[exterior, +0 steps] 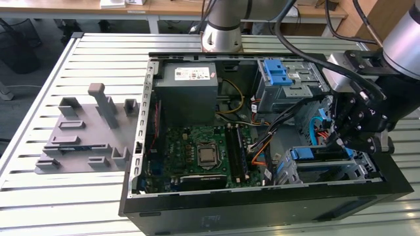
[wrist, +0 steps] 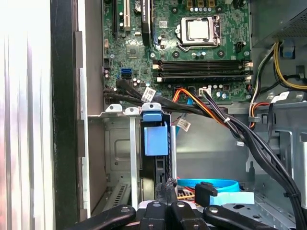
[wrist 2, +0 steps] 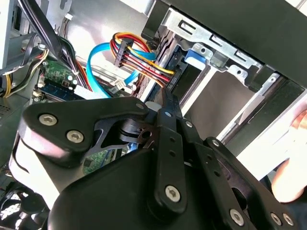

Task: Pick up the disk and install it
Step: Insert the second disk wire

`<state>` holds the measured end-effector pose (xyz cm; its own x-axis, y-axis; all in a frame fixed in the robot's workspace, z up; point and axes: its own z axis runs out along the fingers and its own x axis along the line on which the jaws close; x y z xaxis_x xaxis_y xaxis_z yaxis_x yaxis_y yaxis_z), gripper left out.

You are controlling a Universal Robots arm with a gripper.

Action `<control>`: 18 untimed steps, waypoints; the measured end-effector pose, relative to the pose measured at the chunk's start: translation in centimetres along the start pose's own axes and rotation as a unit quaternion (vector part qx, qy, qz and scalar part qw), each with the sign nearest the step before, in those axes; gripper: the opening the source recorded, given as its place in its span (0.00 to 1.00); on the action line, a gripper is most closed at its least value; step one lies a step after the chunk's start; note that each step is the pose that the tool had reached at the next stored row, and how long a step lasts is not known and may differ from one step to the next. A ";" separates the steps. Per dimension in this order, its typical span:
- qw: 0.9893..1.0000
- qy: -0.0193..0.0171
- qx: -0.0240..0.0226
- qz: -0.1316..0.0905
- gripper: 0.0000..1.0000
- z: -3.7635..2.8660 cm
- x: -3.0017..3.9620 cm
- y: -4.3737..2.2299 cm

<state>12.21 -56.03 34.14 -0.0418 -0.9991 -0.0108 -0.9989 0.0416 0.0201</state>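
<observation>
The disk point(exterior: 323, 154) sits on edge in the metal drive cage point(exterior: 328, 172) at the front corner of the open computer case, on the exterior view's right. Its blue side rail and tab point(wrist: 156, 138) show above the dark slab of the disk point(wrist: 161, 168). In the second wrist view the disk point(wrist 2: 166, 50) lies deep in the cage slot. My gripper point(exterior: 336, 142) hangs right over the cage. Its black fingers are shut together, with the tips point(wrist: 168, 186) at the disk's near edge point(wrist 2: 168, 103). Whether they touch it I cannot tell.
A grey power-supply box point(exterior: 186, 93), the motherboard point(exterior: 203, 152) and an upper bay with a bright blue latch point(exterior: 279, 73) fill the case. Blue and coloured cables point(wrist 2: 103, 57) run close beside the cage. A grey fixture point(exterior: 85, 132) stands on the slatted table at the exterior view's left.
</observation>
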 end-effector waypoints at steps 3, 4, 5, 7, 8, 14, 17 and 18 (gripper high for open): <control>1.000 0.000 0.001 0.000 0.11 -0.30 -0.01 0.03; 1.000 0.000 0.001 0.000 0.11 -0.46 -0.01 0.03; 1.000 0.000 0.001 0.000 0.11 -0.65 -0.01 0.04; 1.000 0.000 0.002 0.000 0.11 -1.00 -0.02 0.05; 1.000 0.000 0.002 0.000 0.11 -1.08 -0.02 0.06; 1.000 0.000 0.006 0.000 0.11 -1.09 0.03 1.12; 1.000 0.000 0.007 0.000 0.11 -1.54 0.03 1.33; 1.000 0.000 0.007 0.000 0.11 -1.73 0.03 1.37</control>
<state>10.88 -56.03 35.90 -0.0416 -0.9991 -0.0115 -0.9991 0.0415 0.0058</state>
